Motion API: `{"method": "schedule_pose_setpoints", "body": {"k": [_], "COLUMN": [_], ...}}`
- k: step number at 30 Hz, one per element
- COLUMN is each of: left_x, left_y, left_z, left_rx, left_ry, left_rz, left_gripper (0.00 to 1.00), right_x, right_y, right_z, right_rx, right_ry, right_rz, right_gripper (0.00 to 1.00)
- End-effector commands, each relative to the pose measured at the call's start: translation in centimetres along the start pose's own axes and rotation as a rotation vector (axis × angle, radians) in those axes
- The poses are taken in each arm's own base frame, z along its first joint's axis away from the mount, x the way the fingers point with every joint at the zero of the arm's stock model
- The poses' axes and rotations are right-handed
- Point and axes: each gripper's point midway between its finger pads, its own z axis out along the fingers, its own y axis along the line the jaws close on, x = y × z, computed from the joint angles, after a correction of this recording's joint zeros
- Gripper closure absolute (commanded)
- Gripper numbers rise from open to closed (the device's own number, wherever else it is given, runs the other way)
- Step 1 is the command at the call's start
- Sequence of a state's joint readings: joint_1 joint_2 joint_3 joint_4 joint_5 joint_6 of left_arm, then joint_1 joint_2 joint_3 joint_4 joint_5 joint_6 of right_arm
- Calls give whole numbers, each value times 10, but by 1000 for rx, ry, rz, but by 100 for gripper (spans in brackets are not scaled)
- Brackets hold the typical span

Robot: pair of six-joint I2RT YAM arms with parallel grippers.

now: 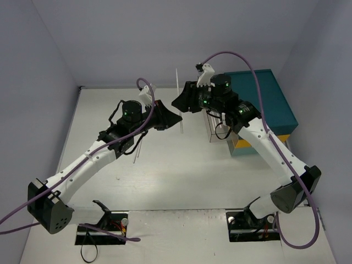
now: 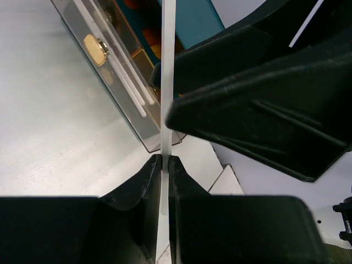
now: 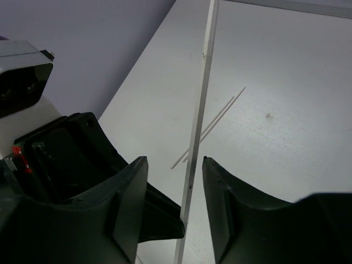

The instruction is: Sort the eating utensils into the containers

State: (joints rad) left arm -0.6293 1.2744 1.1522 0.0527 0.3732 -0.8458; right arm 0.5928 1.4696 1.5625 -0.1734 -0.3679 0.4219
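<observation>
Toward the right side of the table point(image 1: 165, 176), a clear container point(image 2: 140, 129) stands just beside the teal chest point(image 1: 272, 96). Near mid-table the left gripper point(image 2: 165, 162) pinches a thin white utensil point(image 3: 204, 82). Its shaft passes between the spread fingers of the right gripper point(image 3: 175, 170), touching neither, and two more slim utensils point(image 3: 212, 124) lie on the table.

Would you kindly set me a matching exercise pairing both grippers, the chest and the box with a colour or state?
1 left gripper
2 right gripper
3 chest
4 box

A teal
B open, either side of the stick
C clear, white sticks inside
D shut on the stick

Pairs: 1-D, 2-B, 3-A, 4-C
</observation>
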Motion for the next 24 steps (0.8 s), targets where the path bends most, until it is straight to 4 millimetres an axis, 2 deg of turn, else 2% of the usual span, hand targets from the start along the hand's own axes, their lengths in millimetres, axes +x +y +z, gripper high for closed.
{"method": "schedule_pose_setpoints", "body": {"k": [1,6,10,12,13,14,15,18,20,24], "left_x": [-38,-35,-34,-32,-33,-29,-23,-16,-9,-11], "left_y": [-46,-44,-42,-39,-37,-29,-16,19,57,115], "left_z": [-5,-4,-4,-5,-6,-7,-9,-21,-38,-77], "left_rx": [126,123,118,110,101,61,3,-181,-367,-613], "left_ry": [-119,-109,-109,-110,-115,-105,-86,-46,-7,52], "left_rz": [43,36,35,38,41,41,44,106,119,123], "left_gripper": [100,100,100,80,62,52,47,40,38,36], "right_x": [-21,-17,-12,-16,-18,-22,-26,-38,-45,-50], "right_y": [12,5,-2,-6,-10,-16,-22,-49,-73,-118], "right_z": [-1,-4,-5,-9,-11,-15,-18,-31,-44,-63], "right_rx": [-34,-4,19,42,58,81,108,225,332,506], "right_ry": [-90,-93,-89,-106,-111,-118,-126,-133,-150,-152], "right_rz": [-29,-39,-50,-65,-72,-83,-96,-163,-191,-240], "right_gripper": [79,98,100,100,100,100,100,100,100,100]}}
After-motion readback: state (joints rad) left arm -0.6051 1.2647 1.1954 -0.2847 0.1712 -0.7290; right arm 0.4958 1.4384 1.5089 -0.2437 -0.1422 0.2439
